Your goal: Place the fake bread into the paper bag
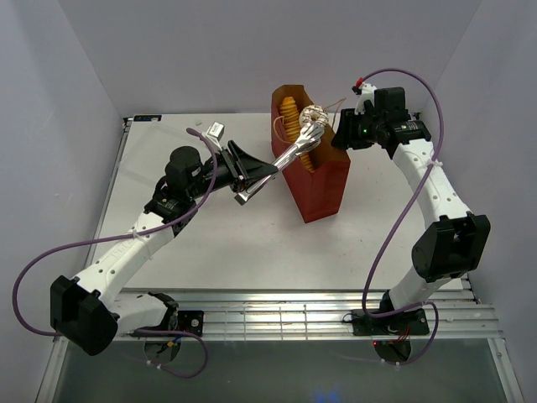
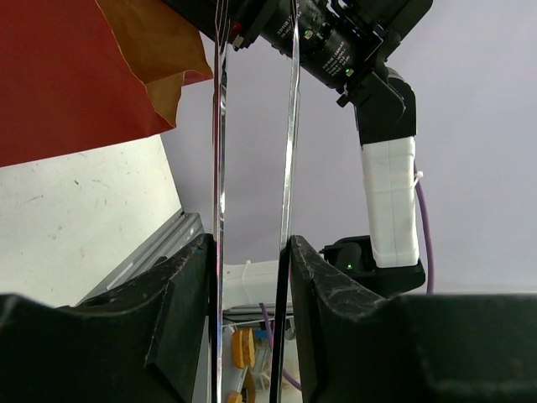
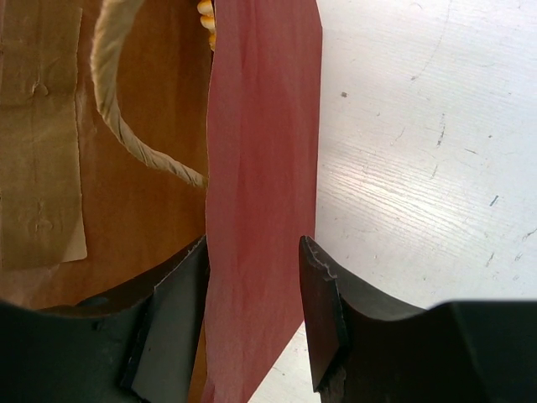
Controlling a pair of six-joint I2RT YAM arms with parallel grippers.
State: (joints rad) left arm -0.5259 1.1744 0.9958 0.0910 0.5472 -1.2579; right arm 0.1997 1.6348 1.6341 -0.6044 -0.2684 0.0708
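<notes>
One grip is engaged. The left gripper (image 2: 252, 252) clenches the metal tongs (image 2: 291, 126), whose tips reach ahead of it over the paper bag (image 1: 323, 185). The right gripper (image 3: 252, 260) stands part open around the bag's wall. A ridged loaf (image 1: 289, 116) sits inside, beside the tong tips.

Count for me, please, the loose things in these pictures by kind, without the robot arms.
paper bag: 1
tongs: 1
fake bread: 2 in view, a ridged one inside the bag and a pale piece at the tip of the tongs
Total: 4; the bag may hide more.
</notes>
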